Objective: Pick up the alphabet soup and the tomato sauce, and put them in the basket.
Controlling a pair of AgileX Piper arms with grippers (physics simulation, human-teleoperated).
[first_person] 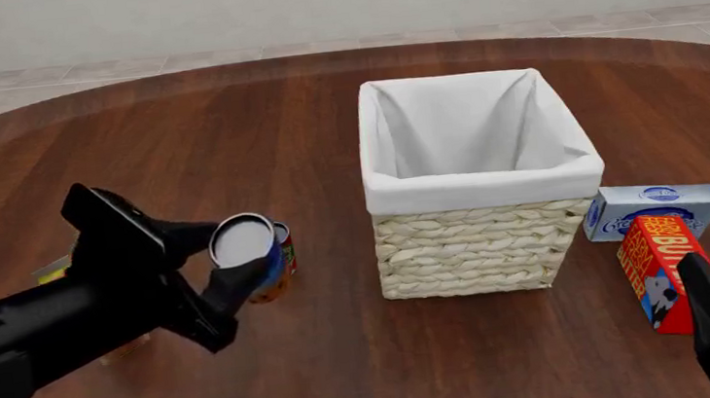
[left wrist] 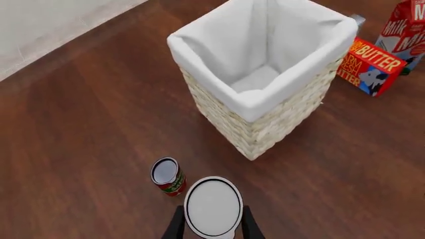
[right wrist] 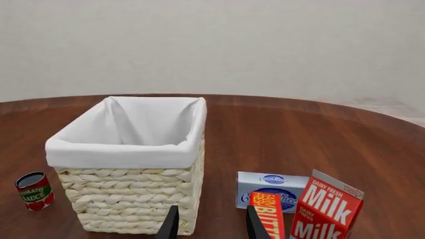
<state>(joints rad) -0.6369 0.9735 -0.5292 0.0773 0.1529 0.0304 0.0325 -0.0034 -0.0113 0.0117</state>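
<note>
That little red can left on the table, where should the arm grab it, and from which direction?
Best around its round side wall, coming down from above with a finger on either side. The tomato sauce stands upright on the table, so its flat top faces up and its curved sides are bare. The basket stands apart to its right, leaving room. The left gripper is busy holding the alphabet soup.

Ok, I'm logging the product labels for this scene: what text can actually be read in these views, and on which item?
"TOMATO SAUCE": tomato sauce can.
"DAIRY FRESH Milk": milk carton.
"FARM FRESH BUTTER": butter box.
Cream-cheese box: lettering too blurred to read.
Alphabet soup, held in the left end effector: label mostly hidden, no text legible.
Basket: no text.
</note>
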